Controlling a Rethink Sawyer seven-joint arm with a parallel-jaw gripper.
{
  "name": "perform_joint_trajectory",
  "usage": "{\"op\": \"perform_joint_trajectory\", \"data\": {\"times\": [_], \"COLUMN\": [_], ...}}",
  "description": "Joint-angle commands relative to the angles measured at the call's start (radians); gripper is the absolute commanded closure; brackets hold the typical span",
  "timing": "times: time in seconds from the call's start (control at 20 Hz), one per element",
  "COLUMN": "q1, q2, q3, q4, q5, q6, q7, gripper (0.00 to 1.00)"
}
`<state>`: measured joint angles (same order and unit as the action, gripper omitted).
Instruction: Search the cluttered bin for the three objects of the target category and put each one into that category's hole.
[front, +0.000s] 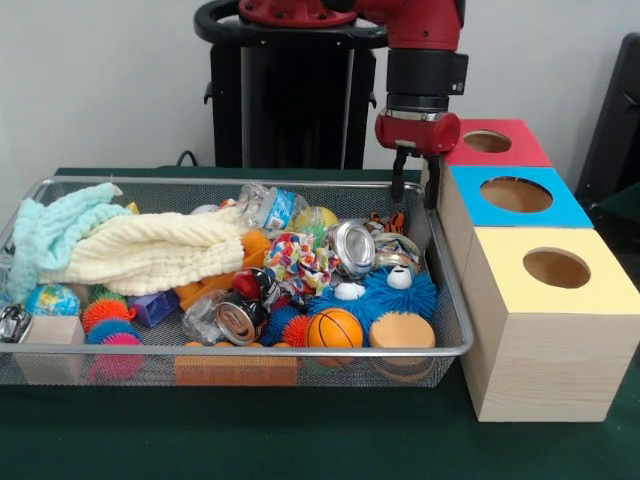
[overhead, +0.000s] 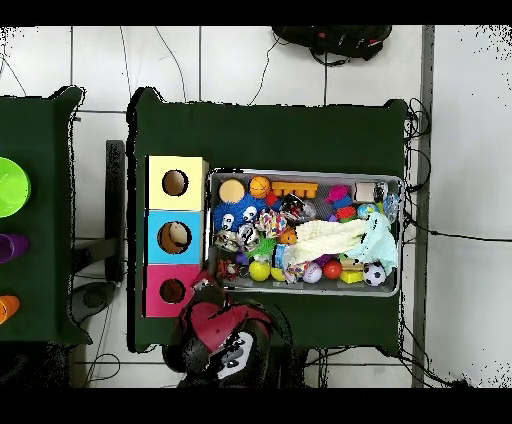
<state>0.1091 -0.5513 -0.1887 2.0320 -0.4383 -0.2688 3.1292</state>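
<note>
The wire mesh bin (front: 250, 350) is full of mixed toys; it also shows in the overhead view (overhead: 305, 293). My gripper (front: 415, 188) hangs open and empty over the bin's far right corner, beside the red-topped box. That box's round hole (front: 487, 141) is just right of the gripper and also shows in the overhead view (overhead: 172, 291). No duck shows plainly. An orange-yellow soft shape (front: 254, 246) lies half under the cream cloth; I cannot tell what it is. In the overhead view the gripper shows at the bin's corner.
A blue-topped box (front: 516, 194) and a yellow-topped box (front: 556, 268) stand in a row with the red one, right of the bin. A cream cloth (front: 150, 250) and a mint cloth (front: 50, 230) cover the bin's left. A small basketball (front: 334, 328), a blue spiky toy (front: 385, 295) and cans lie at right.
</note>
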Motion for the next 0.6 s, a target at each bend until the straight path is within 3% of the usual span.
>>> {"op": "perform_joint_trajectory", "data": {"times": [0.05,0.25,0.5,0.6], "q1": [-0.097,-0.137,-0.274,-0.293], "q2": [0.046,0.033,-0.038,-0.032], "q3": [0.021,0.029,0.075,0.082], "q4": [0.057,0.073,0.103,0.094], "q5": [0.028,0.007,-0.085,-0.09], "q6": [-0.026,-0.038,0.012,0.015], "q7": [0.077,0.064,0.007,0.0], "gripper": [0.0,0.0,0.0,0.0]}}
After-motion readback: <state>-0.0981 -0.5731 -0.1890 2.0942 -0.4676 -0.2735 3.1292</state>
